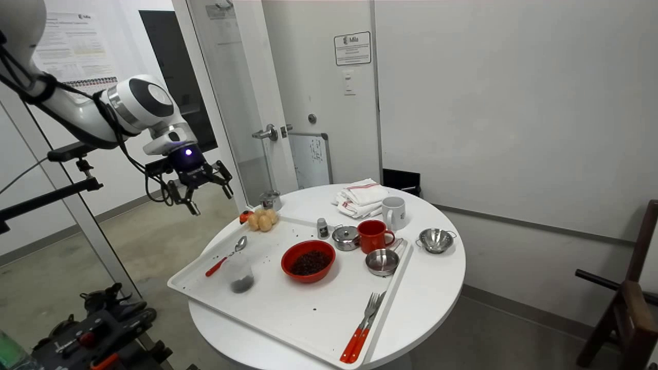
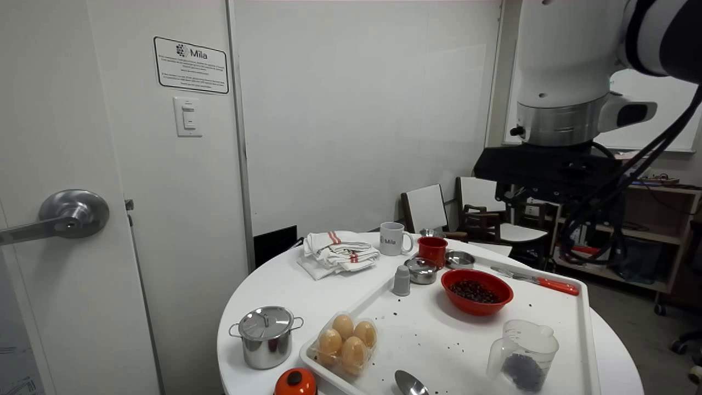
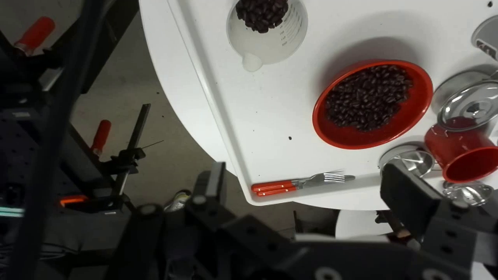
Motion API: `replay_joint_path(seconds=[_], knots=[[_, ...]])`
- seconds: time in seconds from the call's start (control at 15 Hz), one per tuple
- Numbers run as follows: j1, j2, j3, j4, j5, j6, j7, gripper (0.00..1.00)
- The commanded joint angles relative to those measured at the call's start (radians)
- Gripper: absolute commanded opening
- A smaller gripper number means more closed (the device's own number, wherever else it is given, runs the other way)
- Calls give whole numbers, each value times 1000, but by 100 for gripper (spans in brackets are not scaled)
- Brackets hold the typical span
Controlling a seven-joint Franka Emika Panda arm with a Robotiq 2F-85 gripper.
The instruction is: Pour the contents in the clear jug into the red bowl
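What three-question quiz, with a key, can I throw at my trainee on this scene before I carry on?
1. True or false: dark beans lie in both the clear jug and the red bowl.
2. The gripper is: A) shut on the clear jug; B) open and empty; C) shut on the red bowl.
3. How many eggs can you count?
Key: 1. True; 2. B; 3. Four.

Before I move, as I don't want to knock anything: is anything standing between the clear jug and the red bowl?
Nothing visible: only flat tray lies between the clear jug and the red bowl; the red mug stands beyond the bowl.
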Motion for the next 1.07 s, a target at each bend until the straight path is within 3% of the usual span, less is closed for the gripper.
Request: replay_joint_path(seconds=[0.0, 0.4, 0.47, 0.53, 0.8, 0.87, 0.93, 1.0], knots=[[39, 6, -36, 7, 5, -4, 6, 100], [58, 81, -71, 68, 57, -149, 183, 100], [45, 77, -85, 78, 85, -170, 165, 100], [86, 71, -158, 86, 122, -183, 139, 100], [164, 98, -306, 118, 203, -183, 133, 100], [176, 106, -318, 118, 212, -173, 133, 100], [126, 77, -274, 87, 176, -162, 132, 100], [138, 83, -292, 91, 184, -162, 132, 100]])
